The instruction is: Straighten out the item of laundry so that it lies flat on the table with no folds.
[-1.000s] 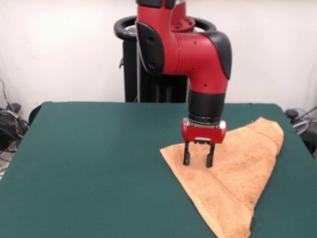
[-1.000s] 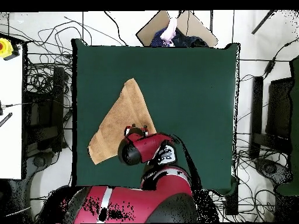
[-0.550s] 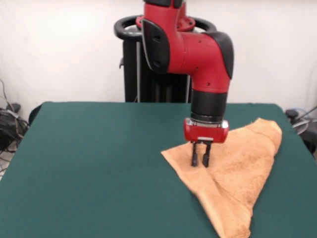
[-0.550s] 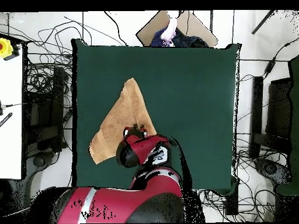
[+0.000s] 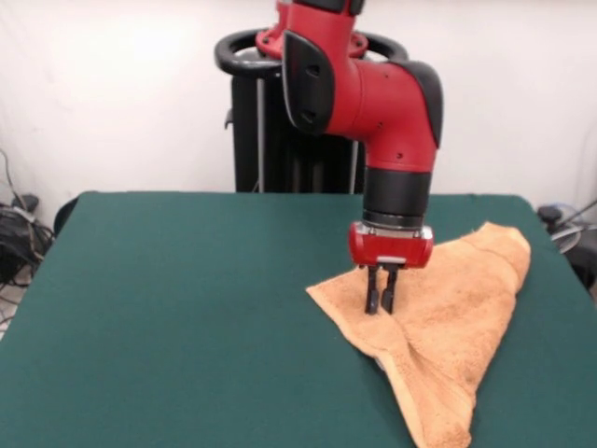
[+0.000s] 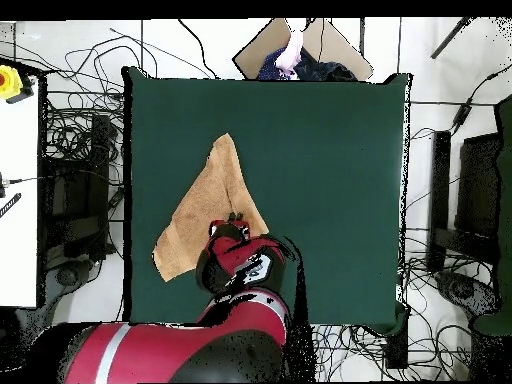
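- The gripper (image 5: 382, 304) was pinched narrow on the towel (image 5: 457, 317) near its left corner, right of frame centre.
- Judged purpose: pulling the triangular fold open.

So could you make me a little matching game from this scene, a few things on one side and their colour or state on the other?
Things:
1. towel
2. table
3. end effector
4. arm

Descriptions:
A. red and black, coming down from above
B. dark green, flat
C. orange-tan, folded into a rough triangle
D. shut, pinching the cloth near one corner

Pairs: 1-C, 2-B, 3-D, 4-A
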Motion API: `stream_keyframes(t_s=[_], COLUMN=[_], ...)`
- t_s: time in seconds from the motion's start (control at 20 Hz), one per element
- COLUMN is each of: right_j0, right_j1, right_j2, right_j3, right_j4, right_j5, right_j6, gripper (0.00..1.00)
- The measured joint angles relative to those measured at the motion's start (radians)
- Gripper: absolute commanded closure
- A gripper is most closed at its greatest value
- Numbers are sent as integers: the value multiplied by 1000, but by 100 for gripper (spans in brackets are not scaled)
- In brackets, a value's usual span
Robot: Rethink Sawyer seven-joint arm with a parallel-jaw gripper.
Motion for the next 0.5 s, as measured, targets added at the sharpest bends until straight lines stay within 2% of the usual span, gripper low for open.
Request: stream_keyframes(t_s=[0.5], right_j0=[-54], right_j1=[-10], right_j2=[39], right_j3=[10], right_j4=[-45], right_j5=[-20], right_j6=[0], gripper=[100])
